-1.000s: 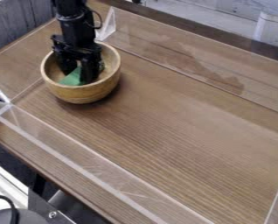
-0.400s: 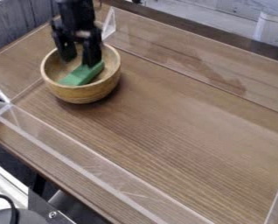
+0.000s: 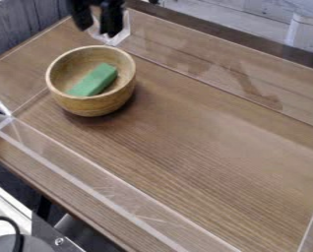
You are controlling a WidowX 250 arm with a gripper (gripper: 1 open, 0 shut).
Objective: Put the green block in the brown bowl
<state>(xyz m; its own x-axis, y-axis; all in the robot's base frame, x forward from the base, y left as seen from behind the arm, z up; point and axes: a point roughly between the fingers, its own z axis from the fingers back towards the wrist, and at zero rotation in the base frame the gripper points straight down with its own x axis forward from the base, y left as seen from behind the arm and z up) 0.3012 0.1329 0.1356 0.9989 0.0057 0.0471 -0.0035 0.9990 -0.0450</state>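
Green block [image 3: 93,79]: lying inside brown bowl [image 3: 61,99]; we judge placement done.
Gripper [image 3: 97,22]: jaws apart, empty, above bowl.

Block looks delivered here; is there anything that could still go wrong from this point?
Little, it seems. The green block lies inside the brown bowl, leaning toward one wall, so a knock to the bowl might tip it out. The gripper, jaws open, hangs just above the bowl's far rim near the clear wall; a careless sideways move could clip either.
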